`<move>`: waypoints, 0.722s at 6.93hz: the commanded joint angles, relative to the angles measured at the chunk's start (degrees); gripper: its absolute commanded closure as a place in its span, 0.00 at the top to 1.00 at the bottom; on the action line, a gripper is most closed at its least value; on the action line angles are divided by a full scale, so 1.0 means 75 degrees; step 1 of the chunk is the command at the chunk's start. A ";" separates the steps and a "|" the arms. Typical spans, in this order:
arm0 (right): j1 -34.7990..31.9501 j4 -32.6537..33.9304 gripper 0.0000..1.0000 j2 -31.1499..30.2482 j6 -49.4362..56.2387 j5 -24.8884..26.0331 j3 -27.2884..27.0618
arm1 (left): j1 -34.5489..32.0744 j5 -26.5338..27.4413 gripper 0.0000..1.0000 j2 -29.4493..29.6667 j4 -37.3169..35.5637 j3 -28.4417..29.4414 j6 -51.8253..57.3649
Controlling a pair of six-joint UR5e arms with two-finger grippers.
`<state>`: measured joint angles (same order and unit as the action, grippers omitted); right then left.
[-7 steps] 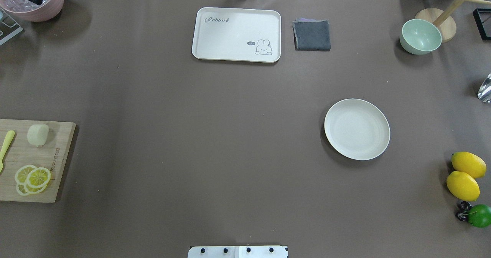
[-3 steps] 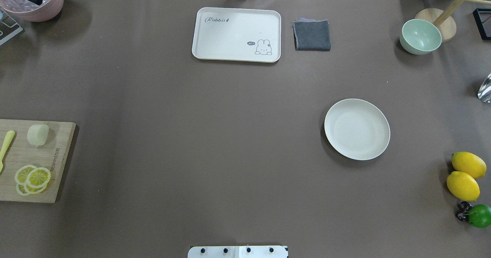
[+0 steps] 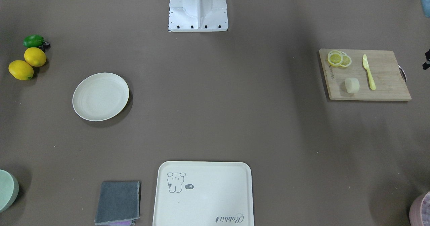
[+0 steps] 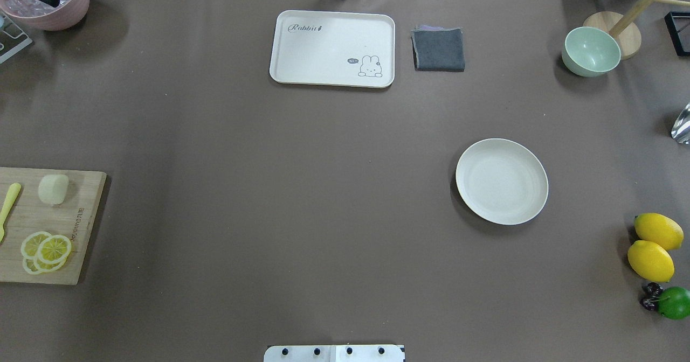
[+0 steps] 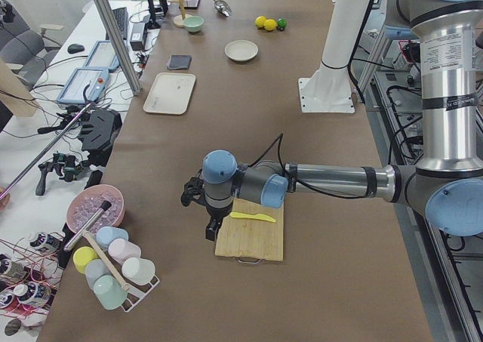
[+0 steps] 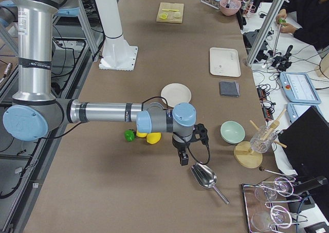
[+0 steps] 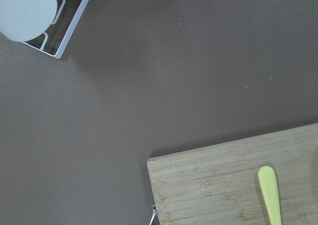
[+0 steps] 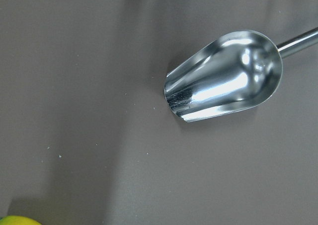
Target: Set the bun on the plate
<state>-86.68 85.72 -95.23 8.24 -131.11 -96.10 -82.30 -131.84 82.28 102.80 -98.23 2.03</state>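
Note:
The bun (image 4: 53, 189) (image 3: 352, 85), a small pale cream puck, lies on the wooden cutting board (image 4: 81, 232) at the table's left edge. The off-white round plate (image 4: 501, 181) (image 3: 100, 96) sits bare on the right half of the table. My left gripper (image 5: 213, 231) hangs by the board's outer end, seen only in the exterior left view. My right gripper (image 6: 182, 158) hangs near a metal scoop (image 8: 223, 76), past the lemons, seen only in the exterior right view. I cannot tell whether either is open or shut. Neither wrist view shows fingers.
Lemon slices (image 4: 46, 250) and a yellow knife (image 4: 9, 206) share the board. A cream tray (image 4: 331, 48), grey cloth (image 4: 438, 49) and green bowl (image 4: 591, 51) stand at the far side. Two lemons (image 4: 657, 231) and a lime (image 4: 674, 303) lie at the right edge.

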 commanded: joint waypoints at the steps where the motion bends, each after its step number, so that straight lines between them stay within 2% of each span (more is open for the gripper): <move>1: 0.0060 -0.0084 1.00 0.0005 0.0027 -0.0014 -0.0018 | 0.0145 -0.0011 0.98 -0.0025 0.0051 -0.0040 -0.0082; 2: 0.0096 -0.0375 1.00 -0.0029 -0.0008 -0.0061 -0.0018 | 0.0145 -0.0011 0.98 -0.0026 0.0051 -0.0040 -0.0095; 5: 0.0410 -0.0657 1.00 -0.0088 -0.0090 -0.1008 -0.0030 | 0.0145 -0.0150 0.98 0.0009 0.0063 -0.0120 -0.0188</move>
<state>-85.29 82.24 -95.77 7.87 -136.08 -96.30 -81.22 -132.20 82.15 103.29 -98.56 1.25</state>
